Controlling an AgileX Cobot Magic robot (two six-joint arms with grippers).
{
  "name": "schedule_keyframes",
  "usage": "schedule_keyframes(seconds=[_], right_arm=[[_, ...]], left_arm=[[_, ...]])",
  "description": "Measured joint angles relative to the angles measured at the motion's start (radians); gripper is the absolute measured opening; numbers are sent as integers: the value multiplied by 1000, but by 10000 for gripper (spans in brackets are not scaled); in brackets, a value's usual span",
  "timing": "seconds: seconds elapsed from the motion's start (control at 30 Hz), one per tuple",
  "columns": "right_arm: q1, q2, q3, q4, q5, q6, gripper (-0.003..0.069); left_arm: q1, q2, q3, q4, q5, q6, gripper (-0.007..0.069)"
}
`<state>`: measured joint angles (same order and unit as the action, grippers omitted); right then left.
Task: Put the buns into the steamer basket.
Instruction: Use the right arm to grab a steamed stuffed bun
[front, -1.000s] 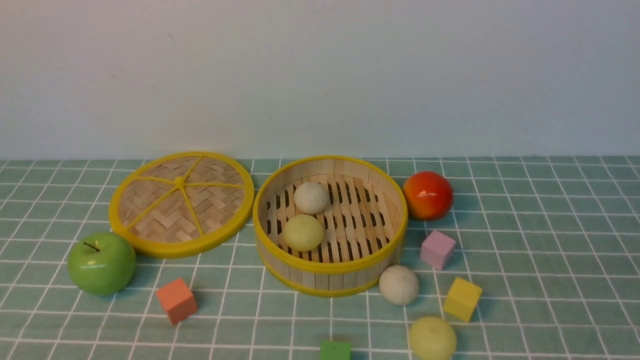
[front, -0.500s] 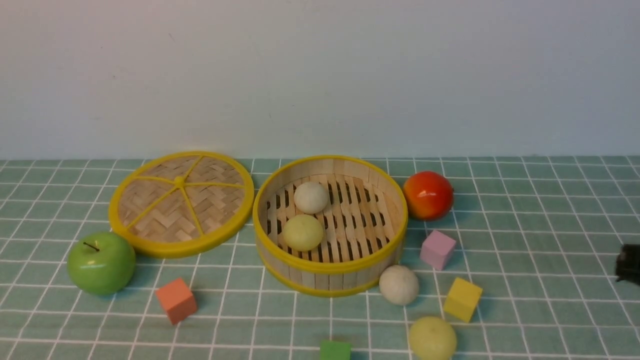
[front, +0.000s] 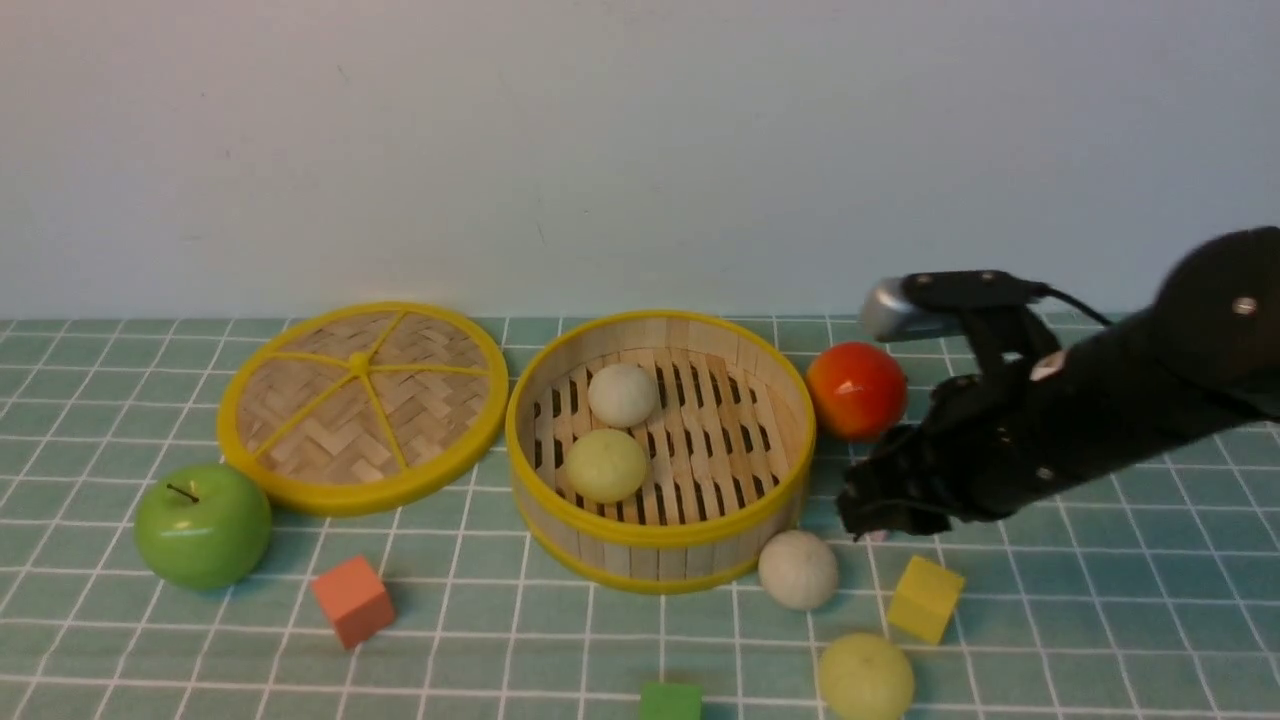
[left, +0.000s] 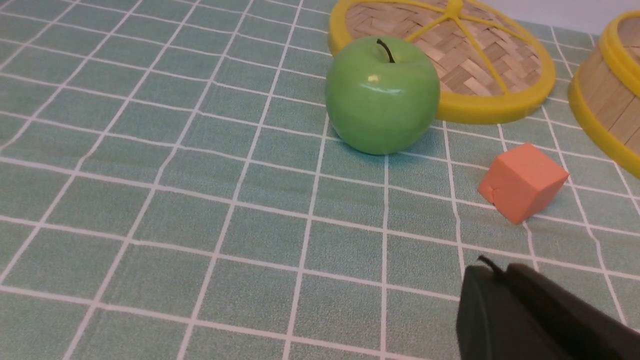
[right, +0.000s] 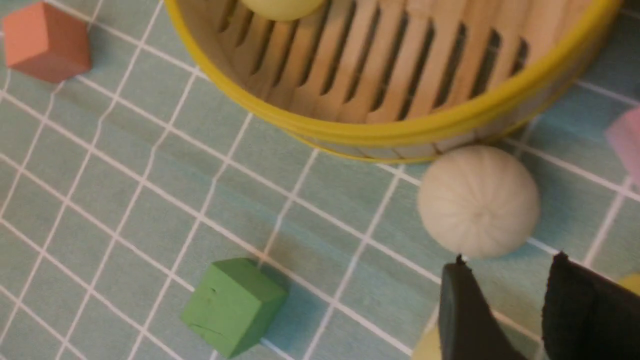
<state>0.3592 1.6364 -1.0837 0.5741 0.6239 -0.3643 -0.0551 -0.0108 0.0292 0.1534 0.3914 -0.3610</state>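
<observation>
The steamer basket (front: 660, 535) stands mid-table, holding an off-white bun (front: 622, 395) and a yellow-green bun (front: 606, 465). Two more buns lie on the cloth before its right side: an off-white one (front: 797, 569) and a yellow-green one (front: 865, 678). My right gripper (front: 868, 520) hovers just right of the off-white bun. In the right wrist view that gripper (right: 509, 262) is open and empty, with the off-white bun (right: 477, 200) just beyond its fingertips and beside the basket wall (right: 400, 132). My left gripper (left: 492, 270) is shut and empty over bare cloth.
The flat woven lid (front: 362, 405) and a green apple (front: 203, 525) lie left of the basket. A red apple (front: 855, 390) sits to its right. An orange cube (front: 352, 600), green cube (front: 670, 702) and yellow cube (front: 925, 598) lie in front. A pink cube (right: 625, 137) sits under my right arm.
My right arm has come in from the right edge and moved left, over the pink cube, to just beside the off-white bun on the cloth. The buns and basket have not moved.
</observation>
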Motion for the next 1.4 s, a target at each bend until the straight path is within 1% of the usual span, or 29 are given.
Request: schedule_keyframes(seconds=[0.03,0.1,0.2,0.37,0.87,1.2,1.3,1.4], right_arm=[[0,0,0,-3,0,4,240],[33,57,-42,-58,4,64,240],[48,106,-54,-115,-12,125,240],[49,150,-57,-142,-50,168,240],[49,232,-58,-129,-165,175,240],[49,249,-60,-115,-164,176,240],[49,249,-60,-113,-161,176,192],[49,249,-60,-111,-150,176,81]], left_arm=[[0,0,0,0,0,0,29],[0,0,0,0,0,0,29],[0,0,1,0,0,0,30],[0,0,1,0,0,0,31],[0,0,1,0,0,0,39],[0,0,1,0,0,0,40],[0,0,1,0,0,0,45],[0,0,1,0,0,0,50]])
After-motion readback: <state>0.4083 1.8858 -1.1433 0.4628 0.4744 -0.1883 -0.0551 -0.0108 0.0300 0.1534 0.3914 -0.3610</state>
